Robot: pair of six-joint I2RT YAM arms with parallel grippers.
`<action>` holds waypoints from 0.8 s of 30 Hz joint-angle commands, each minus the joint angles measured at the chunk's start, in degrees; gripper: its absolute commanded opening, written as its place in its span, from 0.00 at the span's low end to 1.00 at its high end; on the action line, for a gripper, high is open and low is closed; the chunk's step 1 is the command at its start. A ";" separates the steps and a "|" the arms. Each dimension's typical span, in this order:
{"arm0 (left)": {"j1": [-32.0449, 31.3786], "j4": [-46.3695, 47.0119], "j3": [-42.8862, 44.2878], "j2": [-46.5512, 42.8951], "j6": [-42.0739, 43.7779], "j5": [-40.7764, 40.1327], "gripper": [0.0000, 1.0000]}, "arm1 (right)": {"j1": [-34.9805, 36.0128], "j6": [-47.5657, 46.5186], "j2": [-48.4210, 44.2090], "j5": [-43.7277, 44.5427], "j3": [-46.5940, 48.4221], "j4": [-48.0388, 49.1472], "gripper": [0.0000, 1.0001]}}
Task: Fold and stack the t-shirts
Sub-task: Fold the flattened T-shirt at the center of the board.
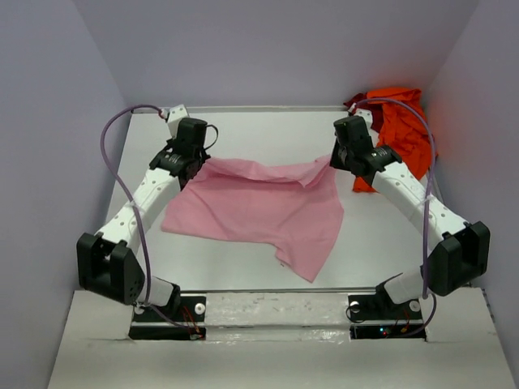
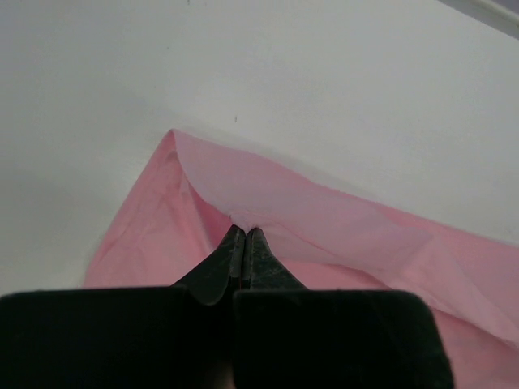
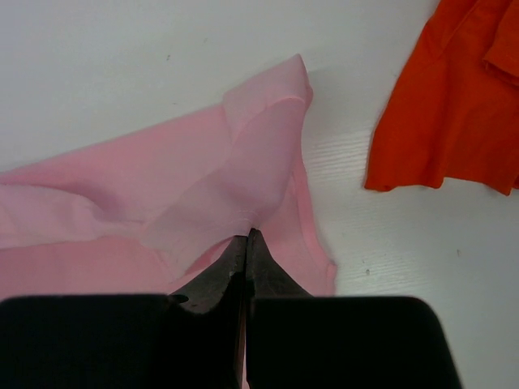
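A white tabletop (image 1: 259,134) lies flat beneath the left gripper (image 1: 199,167) and the right gripper (image 1: 336,162). Pale lavender-grey walls close it in: a side wall (image 1: 57,121) outward of the left gripper, another side wall (image 1: 486,97) outward of the right, and a back wall (image 1: 268,49) beyond both. The light is soft and even, with faint shadows.

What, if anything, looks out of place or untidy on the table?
Nothing is damaged or spilled. The pink t-shirt lies askew, pinched at its far edge by the left gripper and right gripper. The orange-red t-shirt and dark red t-shirt sit crumpled in the far right corner, unfolded.
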 commanded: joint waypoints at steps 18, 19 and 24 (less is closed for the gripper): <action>0.01 2.20 -22.91 -24.73 0.54 -4.32 0.00 | 0.03 3.73 -9.76 -2.72 -7.23 -6.89 0.00; 0.10 2.46 -22.74 -24.73 0.54 -4.75 0.00 | 0.03 3.74 -9.94 -2.63 -7.06 -6.90 0.00; 0.01 4.22 -16.78 -21.40 1.77 -7.13 0.00 | 0.56 -0.21 -9.77 -2.46 -2.93 -3.13 0.00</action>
